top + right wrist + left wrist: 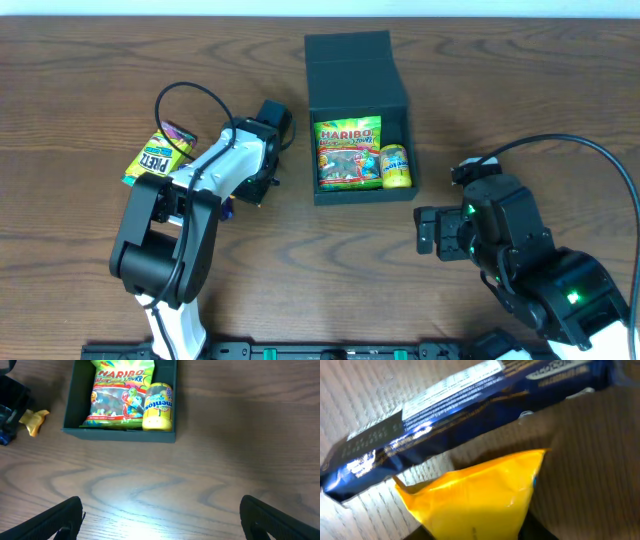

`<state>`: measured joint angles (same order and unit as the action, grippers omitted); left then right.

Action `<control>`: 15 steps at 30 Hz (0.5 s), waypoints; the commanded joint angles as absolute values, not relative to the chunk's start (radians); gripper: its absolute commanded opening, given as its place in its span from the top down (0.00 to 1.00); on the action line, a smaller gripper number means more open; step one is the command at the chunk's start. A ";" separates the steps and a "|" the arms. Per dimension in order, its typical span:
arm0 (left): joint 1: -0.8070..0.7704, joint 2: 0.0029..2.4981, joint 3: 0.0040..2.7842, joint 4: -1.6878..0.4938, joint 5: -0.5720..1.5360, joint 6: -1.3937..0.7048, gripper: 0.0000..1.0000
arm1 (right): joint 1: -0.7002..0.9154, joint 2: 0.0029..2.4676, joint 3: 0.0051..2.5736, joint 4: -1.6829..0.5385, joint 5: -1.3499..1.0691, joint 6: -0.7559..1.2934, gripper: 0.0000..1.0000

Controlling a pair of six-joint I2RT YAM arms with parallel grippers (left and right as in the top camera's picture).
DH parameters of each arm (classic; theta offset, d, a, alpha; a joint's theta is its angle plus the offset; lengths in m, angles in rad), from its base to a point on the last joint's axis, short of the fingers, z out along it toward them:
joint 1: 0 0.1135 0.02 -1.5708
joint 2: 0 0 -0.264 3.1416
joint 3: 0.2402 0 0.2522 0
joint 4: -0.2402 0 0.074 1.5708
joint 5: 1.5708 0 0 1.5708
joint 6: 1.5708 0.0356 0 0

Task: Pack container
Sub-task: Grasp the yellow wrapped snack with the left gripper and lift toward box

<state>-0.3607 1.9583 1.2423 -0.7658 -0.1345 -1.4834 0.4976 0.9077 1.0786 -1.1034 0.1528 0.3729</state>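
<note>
Nearest, the right gripper (pixel 161 505) hangs spread and empty. The left gripper (pixel 268 185) pinches a yellow packet (pixel 480 495) just left of the box (pixel 362 195), which lies open mid-table holding two snacks. Likely next: lift it over the wall and release.

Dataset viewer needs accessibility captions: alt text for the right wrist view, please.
An open black box on a wooden table holds a candy bag with a yellow bottle beside it. The right gripper hangs open and empty in the foreground.
</note>
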 commanded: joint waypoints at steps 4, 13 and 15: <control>-0.354 1.973 1.288 -0.782 -0.169 -1.331 0.75 | 0.490 0.903 1.085 -1.105 0.157 0.358 0.01; -0.362 1.968 1.525 -0.814 -0.247 -0.962 0.82 | 0.490 0.903 1.085 -1.105 0.157 0.358 0.01; -0.367 1.968 1.578 -0.800 -0.243 -0.846 0.84 | 0.490 0.903 1.085 -1.105 0.157 0.358 0.01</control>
